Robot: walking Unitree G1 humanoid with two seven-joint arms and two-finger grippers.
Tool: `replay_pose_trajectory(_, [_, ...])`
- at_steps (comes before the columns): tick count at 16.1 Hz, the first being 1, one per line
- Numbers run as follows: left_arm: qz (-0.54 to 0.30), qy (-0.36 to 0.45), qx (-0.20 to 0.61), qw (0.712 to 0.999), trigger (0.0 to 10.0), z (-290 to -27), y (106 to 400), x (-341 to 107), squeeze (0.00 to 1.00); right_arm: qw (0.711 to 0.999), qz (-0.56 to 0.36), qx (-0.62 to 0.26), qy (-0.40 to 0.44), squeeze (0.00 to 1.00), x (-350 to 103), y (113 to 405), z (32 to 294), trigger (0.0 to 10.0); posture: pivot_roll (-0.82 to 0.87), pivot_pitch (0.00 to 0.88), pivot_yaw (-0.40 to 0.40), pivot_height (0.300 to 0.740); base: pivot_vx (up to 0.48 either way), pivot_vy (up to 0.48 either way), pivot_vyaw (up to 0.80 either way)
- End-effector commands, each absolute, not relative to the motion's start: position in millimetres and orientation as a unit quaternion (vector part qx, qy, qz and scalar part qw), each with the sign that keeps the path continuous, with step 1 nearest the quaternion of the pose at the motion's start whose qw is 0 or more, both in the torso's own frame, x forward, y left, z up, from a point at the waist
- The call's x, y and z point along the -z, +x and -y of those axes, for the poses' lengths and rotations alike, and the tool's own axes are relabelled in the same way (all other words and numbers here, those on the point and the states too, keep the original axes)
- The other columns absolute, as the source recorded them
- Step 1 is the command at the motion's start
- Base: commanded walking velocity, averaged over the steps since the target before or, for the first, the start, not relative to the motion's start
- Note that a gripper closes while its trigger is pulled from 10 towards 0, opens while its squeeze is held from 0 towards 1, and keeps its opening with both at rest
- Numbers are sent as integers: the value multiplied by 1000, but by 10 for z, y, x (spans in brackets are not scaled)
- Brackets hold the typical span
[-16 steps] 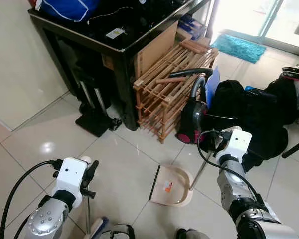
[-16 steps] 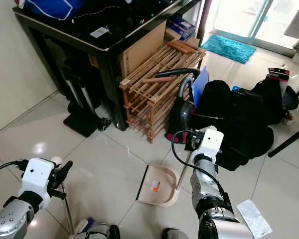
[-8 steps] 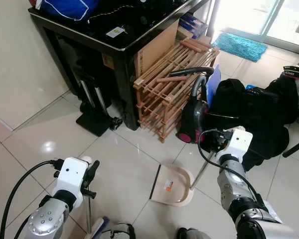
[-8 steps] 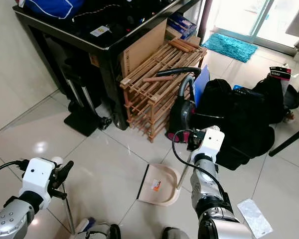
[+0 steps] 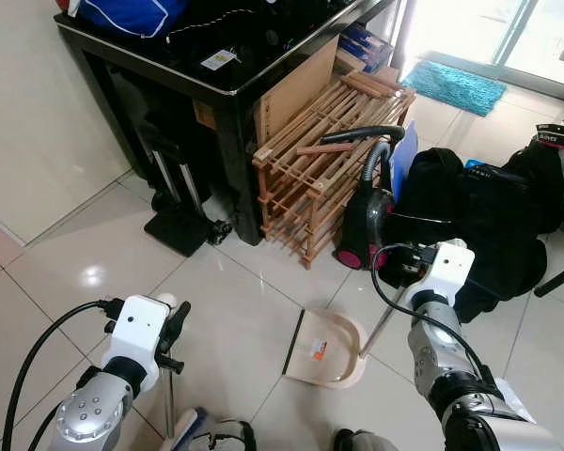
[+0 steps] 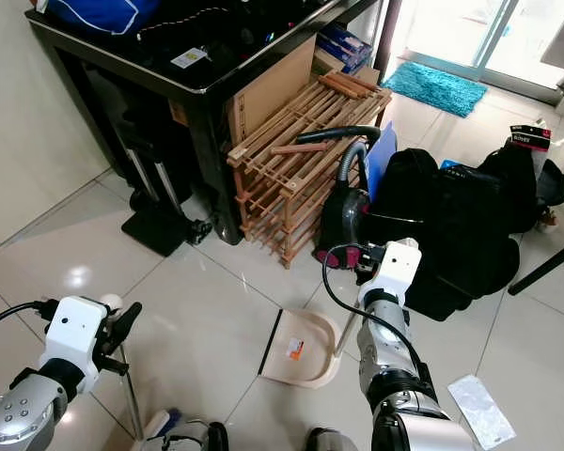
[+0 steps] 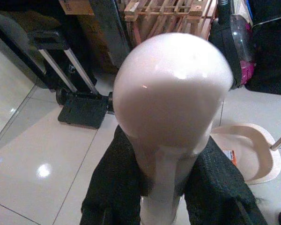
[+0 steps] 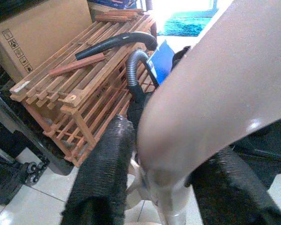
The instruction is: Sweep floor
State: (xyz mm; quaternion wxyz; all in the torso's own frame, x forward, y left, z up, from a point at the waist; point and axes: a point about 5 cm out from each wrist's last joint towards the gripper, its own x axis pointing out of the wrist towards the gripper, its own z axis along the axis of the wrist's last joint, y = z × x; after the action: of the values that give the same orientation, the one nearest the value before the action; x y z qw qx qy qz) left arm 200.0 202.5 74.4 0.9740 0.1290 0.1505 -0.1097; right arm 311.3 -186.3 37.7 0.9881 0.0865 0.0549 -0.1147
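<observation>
The left claw point(image 5: 172, 331) is clenching the pale rounded top of the broom handle point(image 7: 171, 93), its two black fingers point(image 7: 113, 187) pressing in on either side of the neck below the knob. The thin metal shaft is running down from the claw to the blue broom head point(image 5: 186, 428) on the tiled floor point(image 5: 94, 254), well to the left of the dustpan.

The right claw point(image 5: 406, 266) is gripping the upper end of the dustpan handle point(image 8: 210, 93), with one black finger point(image 8: 103, 168) on each side of it. The slim pole point(image 5: 380, 324) is slanting down from this claw to the beige dustpan point(image 5: 324, 349), which is resting flat on the floor with an orange label on its tray.

Just beyond the dustpan, a red and black canister vacuum point(image 5: 362, 225) with a curved grey hose is standing against a wooden slatted rack point(image 5: 310, 169). Left of the rack, the black desk point(image 5: 216, 85) is carrying dark bags, and a folded hand trolley point(image 5: 174, 211) is standing beneath it. Black bags point(image 5: 479, 216) are lying right of the vacuum, and a teal mat point(image 5: 456, 86) is lying far beyond the dustpan.
</observation>
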Motion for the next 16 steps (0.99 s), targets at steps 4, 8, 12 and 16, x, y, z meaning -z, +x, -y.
replay_pose_trajectory(4, [-141,143,109,973,10000,-2041,2017,-788,0,985,-63,119,108,0,-343,3102,1842,0,163,158,48,740,0,0,0])
replay_pose_trajectory(8, [-139,144,107,974,10000,-2045,2038,-789,0,988,-56,104,101,0,-363,3115,1794,0,164,154,45,740,0,0,0])
replay_pose_trajectory(12, [-138,143,105,974,10000,-2048,2065,-782,0,988,-61,106,91,0,-351,3109,1785,0,166,145,44,740,0,0,0])
replay_pose_trajectory(16, [-128,134,94,978,10000,-2058,2118,-746,0,990,-47,97,95,0,-435,3178,1747,0,121,98,13,740,0,0,0])
